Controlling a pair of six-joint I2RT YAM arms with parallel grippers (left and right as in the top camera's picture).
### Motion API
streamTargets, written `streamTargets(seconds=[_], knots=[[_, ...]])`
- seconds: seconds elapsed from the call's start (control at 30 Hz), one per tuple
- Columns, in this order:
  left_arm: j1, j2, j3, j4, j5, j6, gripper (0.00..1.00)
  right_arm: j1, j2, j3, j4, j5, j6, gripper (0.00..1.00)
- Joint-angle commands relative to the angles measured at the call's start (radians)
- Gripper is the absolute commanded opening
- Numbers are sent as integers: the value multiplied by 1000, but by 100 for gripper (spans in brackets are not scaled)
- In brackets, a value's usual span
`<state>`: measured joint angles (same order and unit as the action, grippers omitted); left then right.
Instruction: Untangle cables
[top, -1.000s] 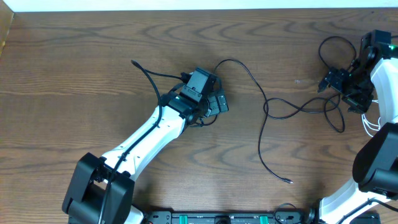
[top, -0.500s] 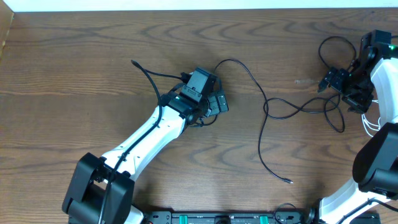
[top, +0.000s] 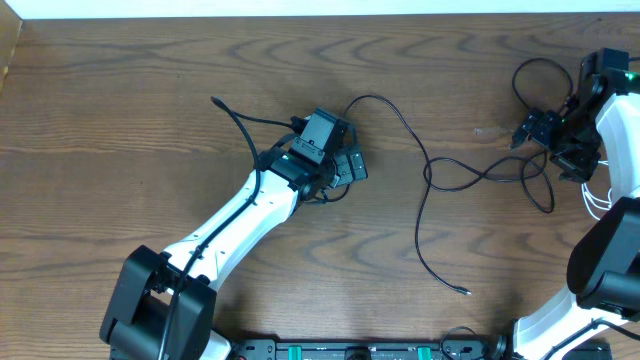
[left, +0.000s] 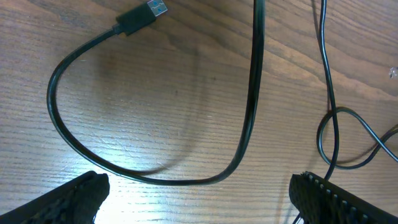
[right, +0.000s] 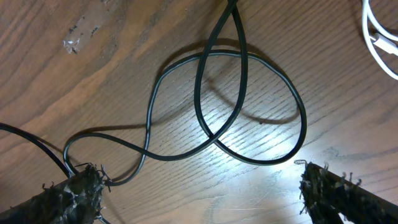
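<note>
A thicker black cable (top: 240, 122) with a blue-tipped USB plug (left: 146, 12) has its plug end under my left gripper (top: 349, 165) and runs off to the right. In the left wrist view this cable (left: 74, 143) loops just ahead of the left gripper (left: 199, 202), which is open and empty. A long thin black cable (top: 424, 205) winds across the middle to my right gripper (top: 529, 131). In the right wrist view its crossed loops (right: 249, 152) lie just ahead of the right gripper (right: 199, 196), also open and empty. A white cable (top: 597, 205) lies at the far right and shows in the right wrist view (right: 375, 34).
A small plug end (top: 465, 292) of the thin cable lies toward the front centre. Another black loop (top: 537, 68) sits at the back right by the right arm. The thin cable also shows in the left wrist view (left: 328, 74). The wooden table (top: 120, 150) fills the view.
</note>
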<state>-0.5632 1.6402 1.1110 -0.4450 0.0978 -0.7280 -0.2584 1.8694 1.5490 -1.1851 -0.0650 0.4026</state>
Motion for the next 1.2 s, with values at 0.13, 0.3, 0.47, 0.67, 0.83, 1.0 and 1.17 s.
streamTargets(seconds=[0.13,0.3,0.47,0.67,0.83,1.0,1.17], knots=[[2,6,6,-3,-21,18,98,4,-14,-5,0,-5,11,99],[2,6,6,-3,-21,18,98,5,-34,-5,0,-5,11,99],[2,6,6,-3,-21,18,98,4,-35,-5,0,-5,11,99],[2,6,6,-3,-21,18,98,4,-54,-5,0,-5,11,99],[2,6,6,-3,-21,18,98,4,-140,-5,0,-5,11,99],[2,6,6,-3,-21,18,98,4,-300,-5,0,-5,11,99],[2,6,6,-3,-21,18,98,5,-453,-5,0,-5,11,99]])
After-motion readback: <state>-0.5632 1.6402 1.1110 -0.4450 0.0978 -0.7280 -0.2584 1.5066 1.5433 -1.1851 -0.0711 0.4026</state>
